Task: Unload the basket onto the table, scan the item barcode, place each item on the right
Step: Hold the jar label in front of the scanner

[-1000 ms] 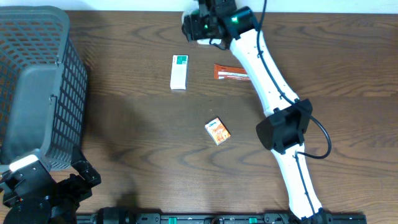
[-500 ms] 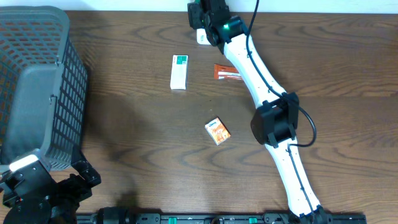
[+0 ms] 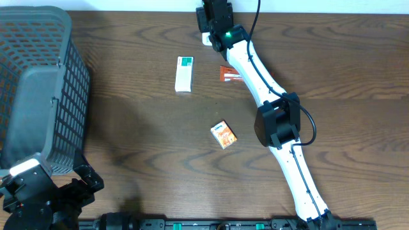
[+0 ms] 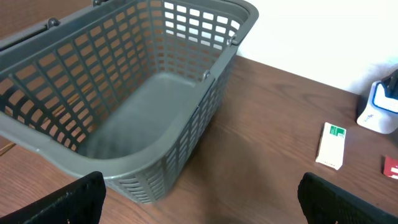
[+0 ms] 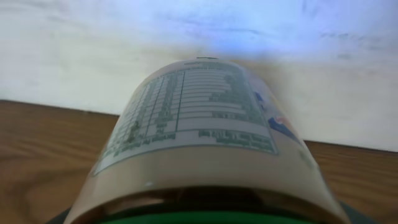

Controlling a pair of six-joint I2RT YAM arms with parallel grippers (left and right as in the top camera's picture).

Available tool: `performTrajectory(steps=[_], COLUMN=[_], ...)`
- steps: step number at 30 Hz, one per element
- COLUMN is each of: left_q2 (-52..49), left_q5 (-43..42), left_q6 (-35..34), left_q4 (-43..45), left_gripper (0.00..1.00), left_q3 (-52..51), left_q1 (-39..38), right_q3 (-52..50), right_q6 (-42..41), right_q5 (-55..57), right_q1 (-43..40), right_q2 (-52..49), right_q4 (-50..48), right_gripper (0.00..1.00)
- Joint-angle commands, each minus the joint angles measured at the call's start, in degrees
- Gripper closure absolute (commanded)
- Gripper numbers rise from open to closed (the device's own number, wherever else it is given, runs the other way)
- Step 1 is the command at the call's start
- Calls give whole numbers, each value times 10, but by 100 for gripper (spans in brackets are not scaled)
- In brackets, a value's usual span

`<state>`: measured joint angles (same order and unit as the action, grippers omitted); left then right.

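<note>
The item is a round tan bottle [image 5: 199, 143] with a printed label and a green cap. It fills the right wrist view, lying on its side and pointing at the pale wall. My right gripper [image 3: 213, 15] is shut on it at the table's far edge, above a white and blue scanner [image 4: 379, 107]. That gripper's fingers are hidden behind the bottle. In the overhead view the scanner [image 3: 207, 38] shows only as a white sliver under the wrist. My left gripper [image 4: 205, 208] hangs open and empty at the near left corner, its black fingertips [image 4: 81, 198] wide apart.
A large grey mesh basket [image 3: 64, 70] fills the left side. On the table lie a white and green box [image 3: 184, 74], a red packet [image 3: 227, 75] partly under the right arm, and a small orange box [image 3: 223, 135]. The right arm stretches diagonally from the near edge.
The right arm has swung its wrist a little rightward and toward the far edge, carrying the bottle, and its elbow has shifted left. The left arm has not moved.
</note>
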<state>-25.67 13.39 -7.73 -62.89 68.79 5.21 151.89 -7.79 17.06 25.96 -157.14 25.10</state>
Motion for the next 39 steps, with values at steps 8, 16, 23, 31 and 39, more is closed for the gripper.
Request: performTrajectory(steps=[8, 16, 23, 31, 39], left_q2=[-1, -1, -1, -1, -1], left_q5=[-3, -3, -3, -3, -3], left_q6=[-5, -5, -5, -5, -5], left_q4=[-1, -1, -1, -1, -1], left_gripper=[0, 0, 0, 0, 0], left_q3=[-3, -3, -3, -3, -3], left_q1=[2, 2, 2, 2, 2], right_q3=[6, -11, -24, -25, -28], right_q6=[17, 10, 10, 5, -16], right_q5=[30, 30, 18, 15, 15], right_q1=[-11, -24, -23, -12, -12], right_q2=[4, 4, 4, 4, 4], right_q4=[-9, -18, -27, -35, -35], right_gripper=[58, 58, 58, 58, 57])
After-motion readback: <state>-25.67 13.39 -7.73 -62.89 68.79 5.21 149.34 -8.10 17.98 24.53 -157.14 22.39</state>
